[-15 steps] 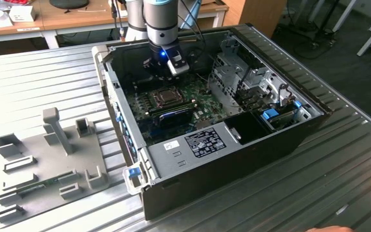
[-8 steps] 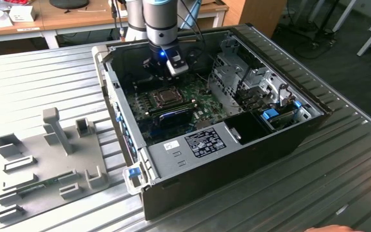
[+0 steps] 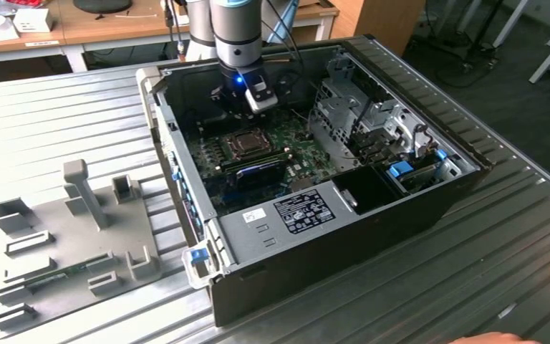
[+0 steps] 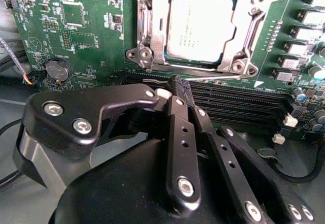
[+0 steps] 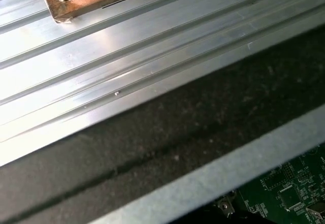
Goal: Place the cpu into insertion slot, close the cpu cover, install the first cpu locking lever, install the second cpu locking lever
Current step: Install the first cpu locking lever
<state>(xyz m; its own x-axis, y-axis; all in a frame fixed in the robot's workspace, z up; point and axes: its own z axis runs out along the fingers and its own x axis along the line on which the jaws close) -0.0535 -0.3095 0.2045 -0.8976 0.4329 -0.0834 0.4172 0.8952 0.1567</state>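
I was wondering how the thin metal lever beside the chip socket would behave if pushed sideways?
The lever is a thin wire rod, so it will probably flex and spring back rather than stay stiff. Its bare polished metal looks slippery, so the shut jaws of the gripper may slide along it.

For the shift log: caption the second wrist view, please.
Closed gripper tip at the thin lever beside the cpu, seated under its cover.
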